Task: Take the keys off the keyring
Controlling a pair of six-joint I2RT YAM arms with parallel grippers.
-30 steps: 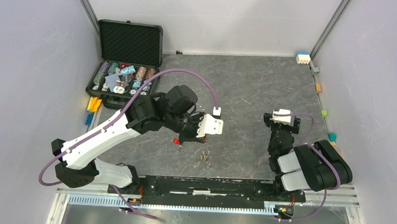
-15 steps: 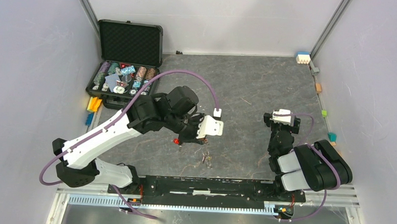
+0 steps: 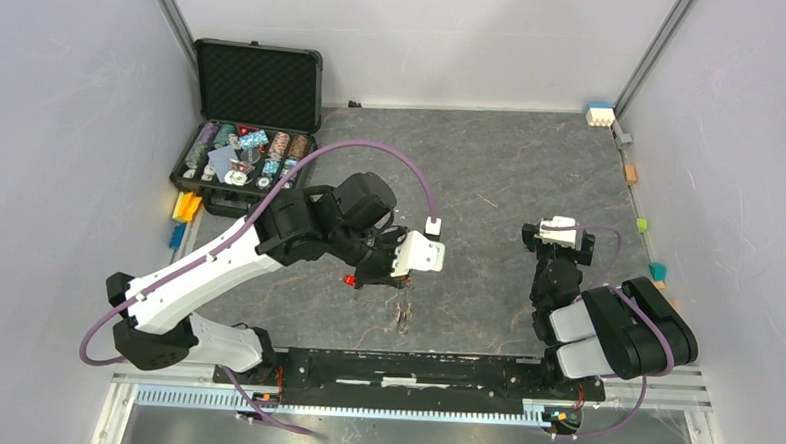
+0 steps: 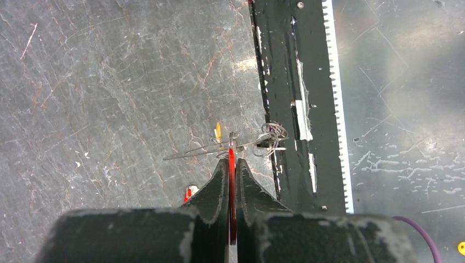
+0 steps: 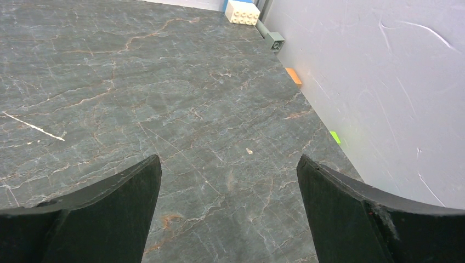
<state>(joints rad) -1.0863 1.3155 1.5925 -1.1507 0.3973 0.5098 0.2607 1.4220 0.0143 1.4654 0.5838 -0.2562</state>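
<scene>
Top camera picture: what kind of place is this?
Probably a robot test booth: pale walls enclose a dark grey marbled tabletop, with two black-and-white robot arms bolted at its near edge.

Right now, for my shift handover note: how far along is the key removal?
Done: a loose red key lies on the table. In hand: left gripper pinches a second red key, keyring hanging from it. Left: that key and the yellow key, apparently on the ring. Right gripper open, empty.

Open case (image 3: 257, 86) far-left; small blocks (image 3: 600, 114) along right wall (image 3: 733, 147)
</scene>
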